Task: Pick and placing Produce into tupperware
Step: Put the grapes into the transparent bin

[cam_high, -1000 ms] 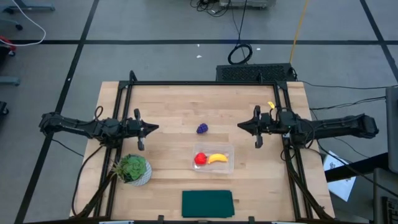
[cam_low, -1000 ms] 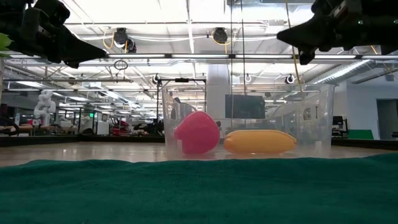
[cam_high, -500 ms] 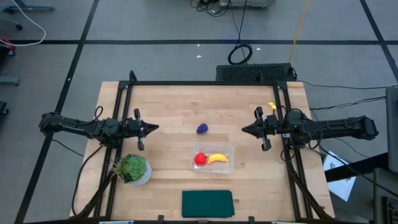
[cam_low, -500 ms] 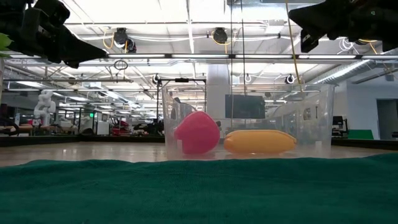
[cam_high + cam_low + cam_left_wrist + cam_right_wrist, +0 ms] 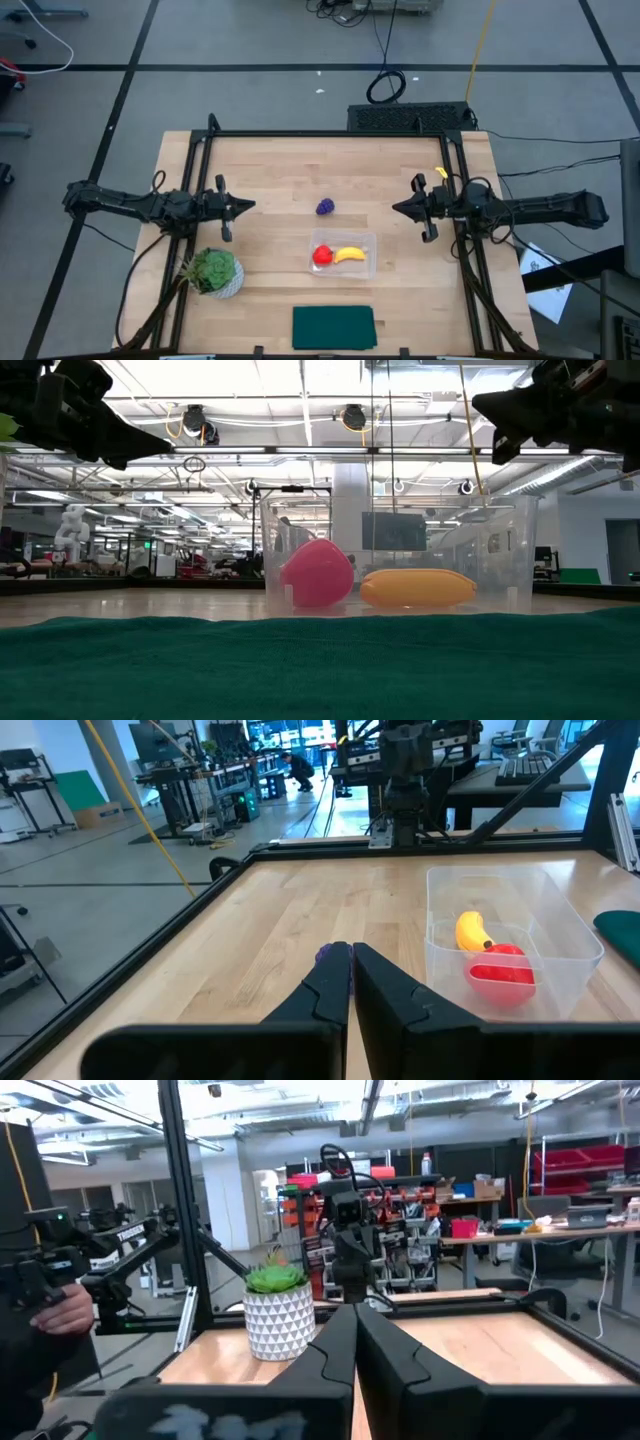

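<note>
The clear tupperware (image 5: 343, 256) stands on the wooden table near its middle. A round red fruit (image 5: 322, 255) and a yellow banana (image 5: 349, 254) lie inside it on its bottom. The low view shows both through the wall: the red fruit (image 5: 318, 573) and the banana (image 5: 417, 588). The purple grape bunch (image 5: 326, 207) lies on the bare wood beyond the tupperware, between the two arms. My left gripper (image 5: 252, 205) hangs shut above the table's left part and points at the grapes. My right gripper (image 5: 394, 209) hangs shut over the right part. Neither holds anything.
A leafy plant in a white pot (image 5: 212, 271) stands at the near left. A dark green cloth (image 5: 334, 327) lies flat at the near edge, in front of the tupperware. A black frame (image 5: 330, 134) rims the table. A person's hand (image 5: 60, 1310) shows beyond the table.
My right gripper has drawn back toward the table's right edge, away from the grapes, and tipped its fingers a little upward. It stays shut. The left arm and all the produce have kept still.
</note>
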